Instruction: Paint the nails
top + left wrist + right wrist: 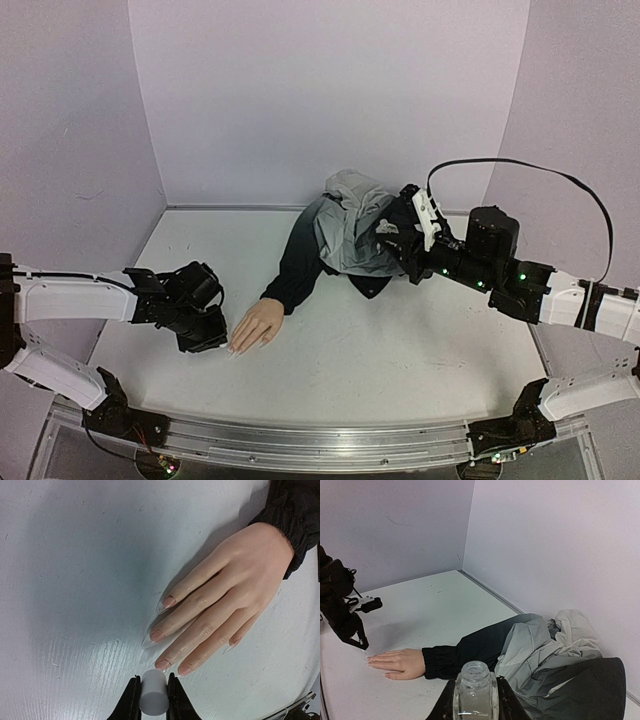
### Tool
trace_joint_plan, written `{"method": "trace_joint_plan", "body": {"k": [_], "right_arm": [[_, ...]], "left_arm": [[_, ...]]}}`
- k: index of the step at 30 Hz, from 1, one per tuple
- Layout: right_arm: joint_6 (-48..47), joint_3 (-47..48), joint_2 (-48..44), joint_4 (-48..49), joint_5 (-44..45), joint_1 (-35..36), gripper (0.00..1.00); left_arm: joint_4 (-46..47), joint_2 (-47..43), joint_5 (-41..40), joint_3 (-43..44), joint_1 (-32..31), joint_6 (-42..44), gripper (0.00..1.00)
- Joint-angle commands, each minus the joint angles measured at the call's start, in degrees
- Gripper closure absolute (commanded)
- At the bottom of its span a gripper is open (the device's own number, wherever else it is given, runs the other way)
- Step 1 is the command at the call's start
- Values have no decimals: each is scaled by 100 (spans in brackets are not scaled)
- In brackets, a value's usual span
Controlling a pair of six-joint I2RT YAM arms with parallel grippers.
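In the lower left of the top view, the left hand (212, 342) pinches a small white cylinder (153, 702) just beside the nails (162, 664) of the mannequin hand (256, 326), which lies flat on the counter (400, 370). Toward the right, the right hand (476, 702) is clamped on an uncapped clear bottle (475, 677) near crumpled grey cloth (350, 235).
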Motion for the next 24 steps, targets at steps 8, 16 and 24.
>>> {"method": "trace_joint_plan", "body": {"k": [8,16,24], "right_arm": [[7,22,-20,468,-65,12,100],[7,22,-22,468,-70,9,100],[16,30,-13,470,-78,11,100]], "left_arm": [[-81,-101,-38,-60,-20,-75,100],[-153,-195,-60,-81,-20,-79,100],[-488,-511,-227,-24,-17,-31,100]]}}
